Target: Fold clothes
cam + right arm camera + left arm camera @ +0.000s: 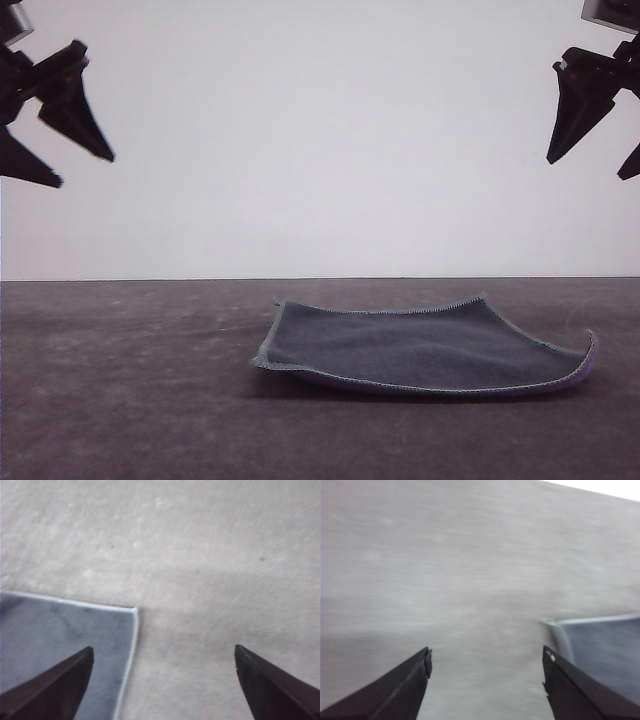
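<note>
Front view. The cloth (425,345) lies on the dark worktop (120,390), right of centre, dark grey face up. Its light stitched edging runs all round, and a sliver of purple shows under the near-right corner, which curls up off the surface. My left jaws (62,135) hang high at the left edge, my right jaws (597,128) high at the right edge. Both are spread wide and empty, well clear of the fabric.

Left wrist view. My left jaws (486,672) gape over bare worktop (445,570); one corner of the cloth (600,650) sits just beside one finger. The picture is smeared, so I cannot say whether that corner lies flat or lifts.

Right wrist view. My right jaws (163,672) stand open above another corner of the cloth (60,635), with the edging crisp and pale against the worktop (200,555). That corner falls nearer one finger than the middle of the gap.

Judgement: nothing is folded yet, and the step in hand is coming down on two corners of one side. I would centre each corner between the fingers first, pinch right at the stitched edge (one layer only), and lift both sides evenly so the cloth does not drag or skew.

The wrist views cut off the rest of the cloth, and its underside is almost wholly hidden.
</note>
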Tool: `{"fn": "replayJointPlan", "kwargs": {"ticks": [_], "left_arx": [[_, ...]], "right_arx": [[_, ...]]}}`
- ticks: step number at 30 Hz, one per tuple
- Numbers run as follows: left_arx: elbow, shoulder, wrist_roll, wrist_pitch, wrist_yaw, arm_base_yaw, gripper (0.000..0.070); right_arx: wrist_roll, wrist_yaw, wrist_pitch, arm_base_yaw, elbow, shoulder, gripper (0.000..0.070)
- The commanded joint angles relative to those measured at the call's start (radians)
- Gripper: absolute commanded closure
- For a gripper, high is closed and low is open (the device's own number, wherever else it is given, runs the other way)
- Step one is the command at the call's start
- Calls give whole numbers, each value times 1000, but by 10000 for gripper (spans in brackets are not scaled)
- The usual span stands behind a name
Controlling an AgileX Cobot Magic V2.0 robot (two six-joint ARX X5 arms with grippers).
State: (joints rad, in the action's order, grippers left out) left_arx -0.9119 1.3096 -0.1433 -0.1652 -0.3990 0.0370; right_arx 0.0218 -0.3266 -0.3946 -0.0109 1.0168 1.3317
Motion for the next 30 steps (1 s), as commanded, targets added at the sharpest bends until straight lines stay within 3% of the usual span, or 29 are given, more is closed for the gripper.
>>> {"fn": "replayJointPlan", "kwargs": {"ticks": [1,14,22,30], "left_arx": [[-21,28,-41,28,-37,15,270],[-147,326,-67,68,-100,178,270],[-331,547,-70,40,-100,249,270],[-445,690,-83,1,-100,293,270]], "right_arx": [[-6,-25,8,2,16,26,125],[51,-233,134,2,20,238,126],[58,-258,225,2,32,380,126],[61,-307,211,5,120,509,126]]}}
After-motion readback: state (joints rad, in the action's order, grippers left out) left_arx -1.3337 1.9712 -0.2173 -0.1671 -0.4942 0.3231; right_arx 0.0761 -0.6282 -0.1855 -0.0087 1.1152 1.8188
